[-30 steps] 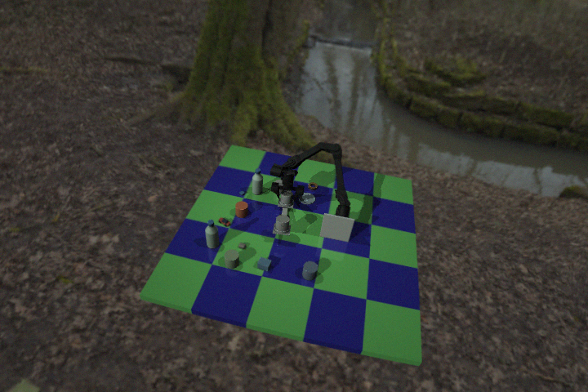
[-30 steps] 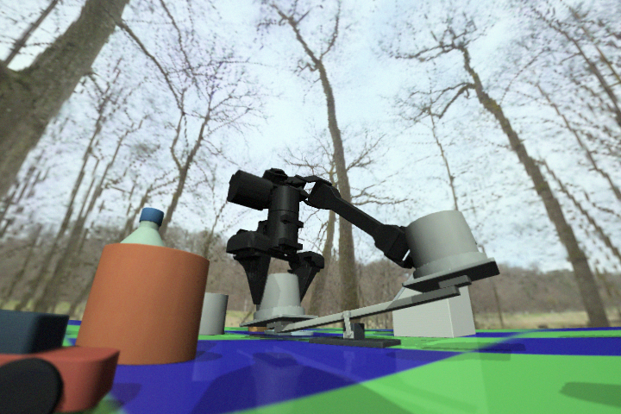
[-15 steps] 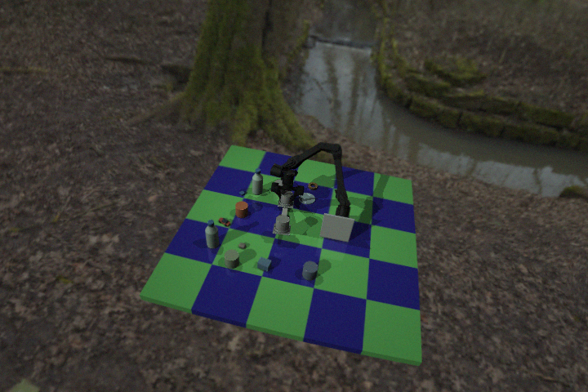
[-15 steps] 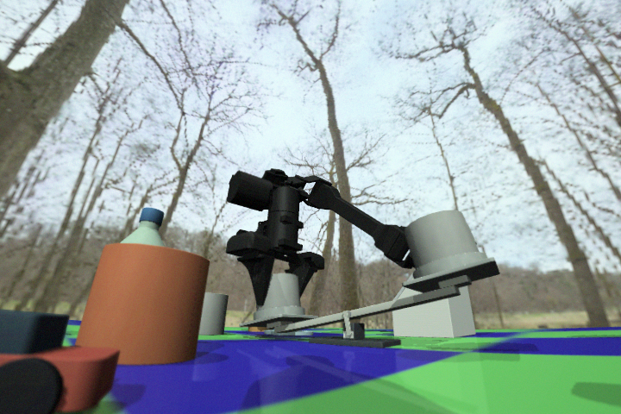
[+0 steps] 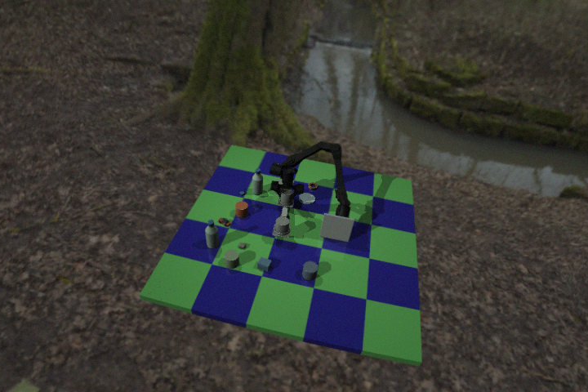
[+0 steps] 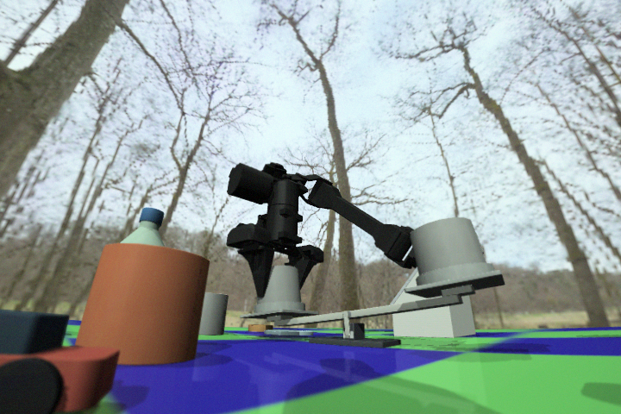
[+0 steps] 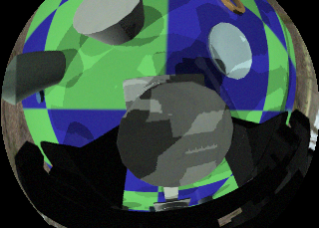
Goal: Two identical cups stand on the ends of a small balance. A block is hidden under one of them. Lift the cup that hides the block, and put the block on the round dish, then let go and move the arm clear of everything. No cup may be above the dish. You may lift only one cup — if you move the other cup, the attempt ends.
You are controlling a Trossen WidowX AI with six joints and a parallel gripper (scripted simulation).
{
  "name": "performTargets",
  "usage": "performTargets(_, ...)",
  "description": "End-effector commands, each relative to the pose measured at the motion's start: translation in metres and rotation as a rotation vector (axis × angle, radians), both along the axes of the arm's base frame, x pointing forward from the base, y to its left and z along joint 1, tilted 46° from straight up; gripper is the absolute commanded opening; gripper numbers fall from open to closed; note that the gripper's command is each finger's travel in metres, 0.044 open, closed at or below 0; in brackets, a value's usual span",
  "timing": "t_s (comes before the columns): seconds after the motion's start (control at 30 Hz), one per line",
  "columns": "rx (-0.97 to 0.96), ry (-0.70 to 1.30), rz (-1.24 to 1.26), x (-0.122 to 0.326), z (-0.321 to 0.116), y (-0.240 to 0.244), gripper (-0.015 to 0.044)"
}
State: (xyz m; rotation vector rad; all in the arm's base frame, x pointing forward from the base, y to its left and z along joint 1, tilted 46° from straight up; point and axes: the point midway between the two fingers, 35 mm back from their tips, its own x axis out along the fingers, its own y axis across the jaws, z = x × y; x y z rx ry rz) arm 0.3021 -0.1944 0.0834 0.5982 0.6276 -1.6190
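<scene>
End effector [image 5: 287, 190] [image 6: 281, 291] [image 7: 170, 120] is closed on the near-base cup [image 5: 286, 198] [image 6: 281, 285] [image 7: 174, 133], fingers either side of its wall. Cup is upright, its rim at the plate on the low end of the balance [image 5: 284, 211] [image 6: 379, 310] [image 7: 170, 192]; can't tell if there's a sliver of gap.

Other cup [image 5: 282, 225] [image 6: 445, 246] sits on the raised end, right of center in the exterior view, tilted with its plate. I'm not gripping that one.

Hidden block: out of sight, can't confirm which cup covers it from the views alone.

Round dish [image 5: 306, 198] [image 6: 291, 333] [image 7: 230, 51] lies flat on the desk [image 5: 392, 323] [image 6: 517, 380] [image 7: 100, 89], upper right in wrist view, no cup above it. Orange ring [image 5: 312, 184] [image 6: 260, 328] [image 7: 231, 5] lies near it.

Pale wedge [image 5: 336, 226] [image 6: 433, 316] stands right of the balance in the top view. Orange cylinder [image 5: 242, 209] [image 6: 142, 302] is left of it, upright. Small blue block [image 5: 264, 264] is out on the desk, lower middle of the top view.
</scene>
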Motion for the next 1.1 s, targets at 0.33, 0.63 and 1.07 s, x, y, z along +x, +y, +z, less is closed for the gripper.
performTargets(0.33, 0.008, -0.01, 0.005, 0.008, 0.012, 0.016, 0.0)
performTargets(0.63, 0.01, -0.01, 0.005, 0.01, 0.02, 0.024, 0.0)
performTargets(1.07, 0.012, -0.01, 0.005, 0.013, 0.031, 0.036, 0.0)
